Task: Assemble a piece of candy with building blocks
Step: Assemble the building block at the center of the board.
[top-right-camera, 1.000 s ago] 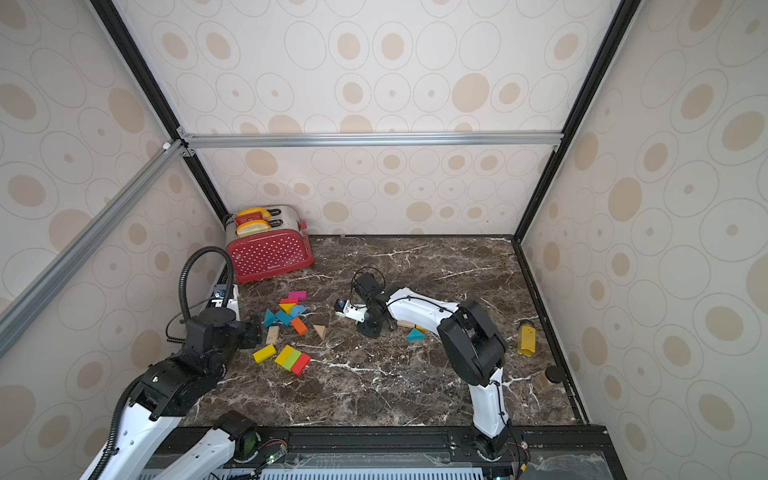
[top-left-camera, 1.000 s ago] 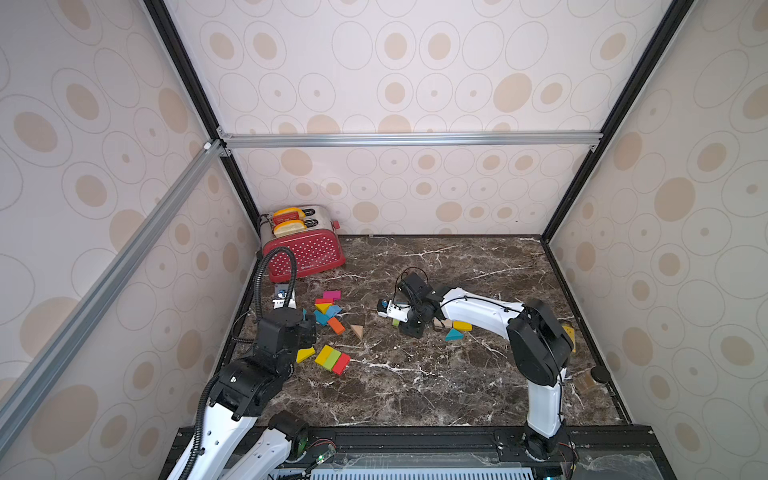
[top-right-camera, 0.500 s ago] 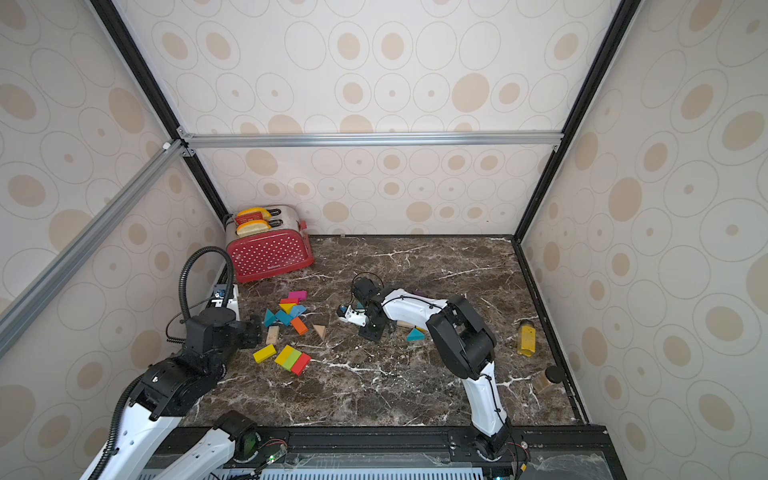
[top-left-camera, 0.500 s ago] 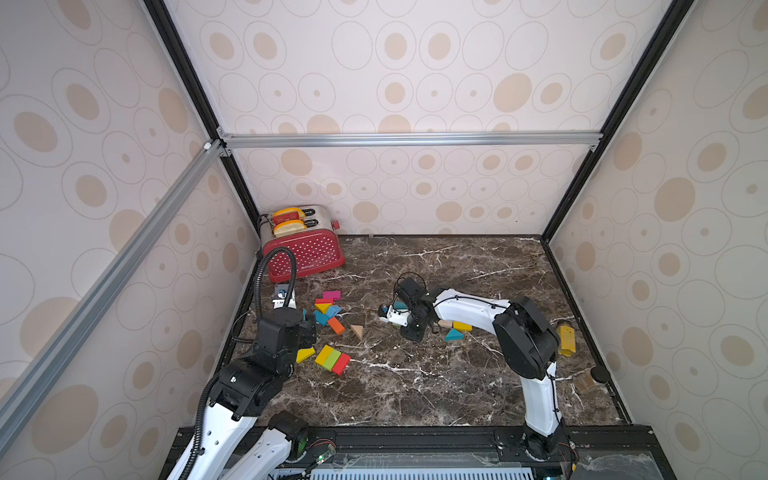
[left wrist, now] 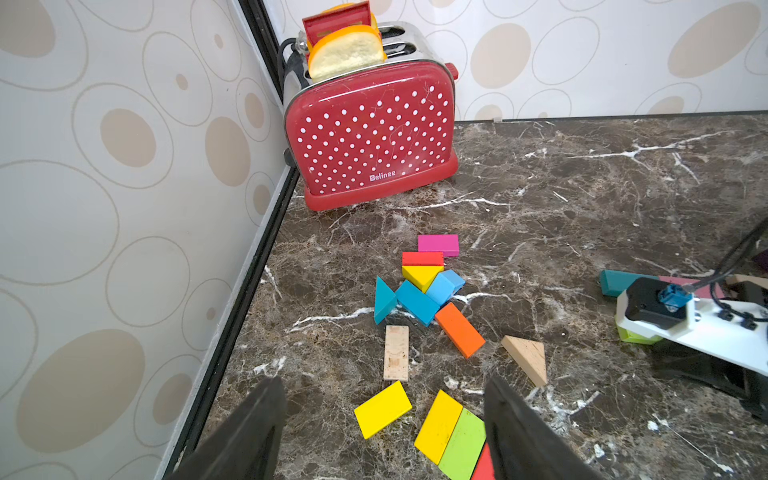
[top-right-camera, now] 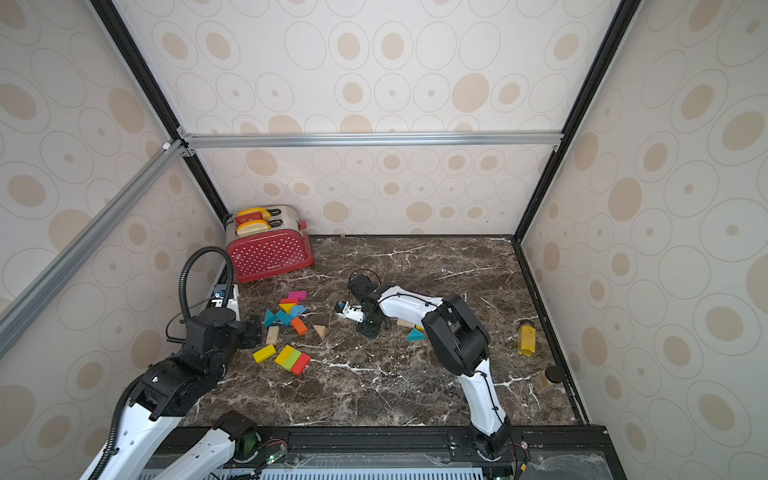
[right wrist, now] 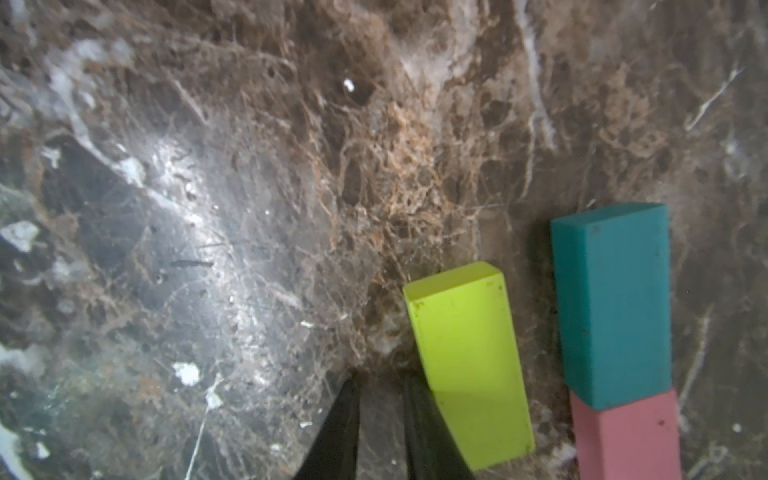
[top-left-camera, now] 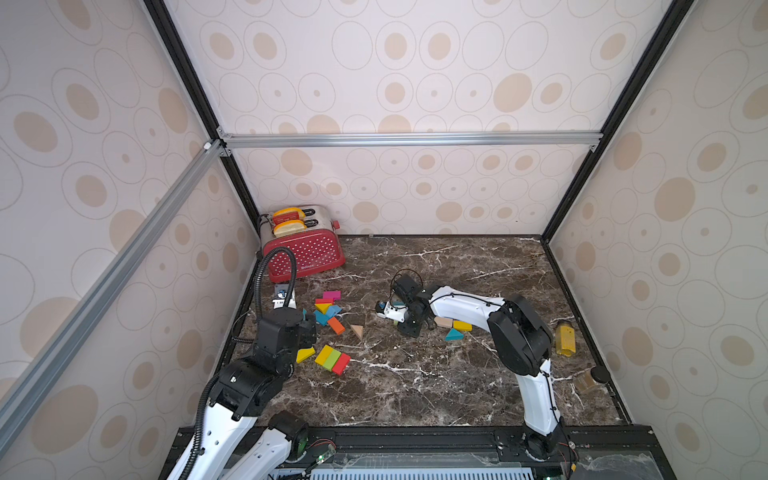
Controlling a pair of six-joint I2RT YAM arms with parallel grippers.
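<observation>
Right jaws: nearly closed, empty, tips beside lime-green block (right wrist: 469,365). Risk: shoving it askew into teal block (right wrist: 611,303). Left jaws: wide, empty, near yellow-green-red row (left wrist: 440,424); risk: scattering it on descent.

Ahead of your right gripper (right wrist: 380,376): bare marble (right wrist: 249,187), free passage. Lime block (right wrist: 469,365) just beside one finger (contact unclear), teal block (right wrist: 611,299) beyond it. Ahead of your left gripper (left wrist: 381,381): yellow block (left wrist: 382,409), bare-wood block (left wrist: 396,353) in the way.

Table (top-left-camera: 415,386) left edge: I see painted blocks (top-left-camera: 328,311) clustered, lying flat | nearer front: yellow-green-red row (top-left-camera: 332,359), bricks touching | table middle: lime brick (right wrist: 469,365) beside teal brick (right wrist: 611,303) abutting pink brick (right wrist: 627,436)
</observation>
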